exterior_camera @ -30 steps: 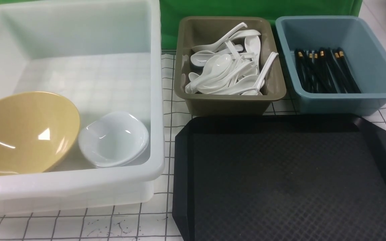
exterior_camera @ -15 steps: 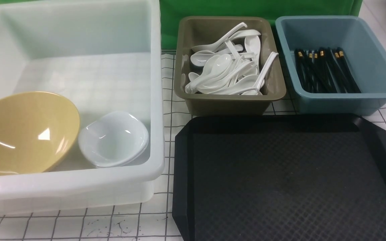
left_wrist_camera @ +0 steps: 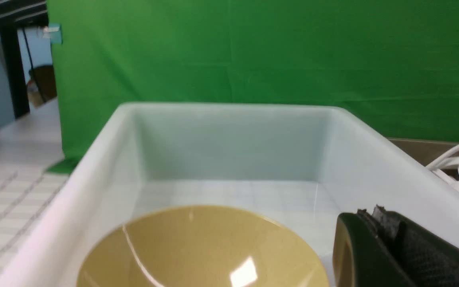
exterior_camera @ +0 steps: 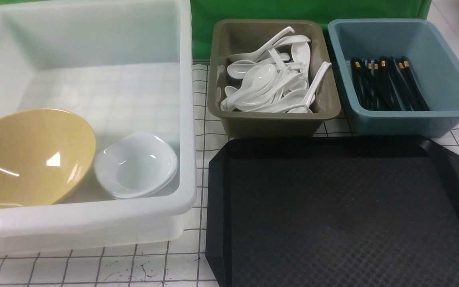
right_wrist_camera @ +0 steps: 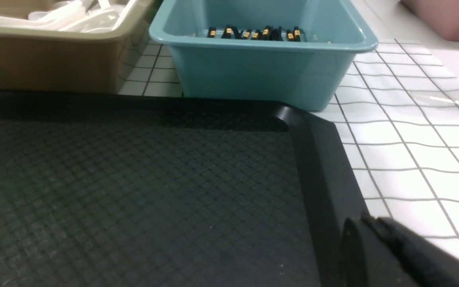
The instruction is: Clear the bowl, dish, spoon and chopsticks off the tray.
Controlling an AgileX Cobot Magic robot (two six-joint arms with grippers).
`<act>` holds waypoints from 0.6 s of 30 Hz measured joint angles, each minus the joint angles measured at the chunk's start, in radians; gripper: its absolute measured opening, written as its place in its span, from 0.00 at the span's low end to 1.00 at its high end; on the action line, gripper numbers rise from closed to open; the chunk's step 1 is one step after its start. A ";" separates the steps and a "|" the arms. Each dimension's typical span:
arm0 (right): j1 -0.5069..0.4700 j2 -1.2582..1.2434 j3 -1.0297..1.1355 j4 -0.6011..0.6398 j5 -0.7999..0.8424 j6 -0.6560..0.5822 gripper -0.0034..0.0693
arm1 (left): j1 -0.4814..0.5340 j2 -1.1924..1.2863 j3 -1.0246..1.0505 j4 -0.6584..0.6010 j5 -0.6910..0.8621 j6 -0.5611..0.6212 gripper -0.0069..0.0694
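Evidently both grippers were closed and empty: the left gripper (left_wrist_camera: 377,255) hung in front of the white tub (exterior_camera: 185,119), while the right gripper (right_wrist_camera: 389,255) hovered over the tray's (exterior_camera: 333,215) rim. Inside that tub the bowl leaned tilted beside a white dish (exterior_camera: 136,165). Beyond the tray, the spoons (exterior_camera: 271,85) lay piled in the olive tub (exterior_camera: 273,119) and the chopsticks (exterior_camera: 385,83) in the blue tub (exterior_camera: 440,71).
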 joint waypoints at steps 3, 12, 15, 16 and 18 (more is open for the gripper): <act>-0.001 0.000 0.000 -0.001 0.000 0.000 0.11 | 0.061 -0.019 0.023 -0.115 -0.019 0.040 0.08; -0.001 0.000 -0.001 0.000 0.003 0.000 0.12 | 0.183 -0.024 0.213 -0.673 -0.205 0.550 0.08; -0.001 0.000 -0.001 -0.001 0.003 0.000 0.12 | 0.176 -0.024 0.220 -0.738 -0.018 0.611 0.08; -0.001 0.000 -0.001 -0.001 0.003 0.000 0.12 | 0.174 -0.024 0.219 -0.752 0.014 0.631 0.08; -0.001 0.000 -0.001 -0.001 0.003 0.000 0.12 | 0.174 -0.024 0.218 -0.775 0.027 0.671 0.08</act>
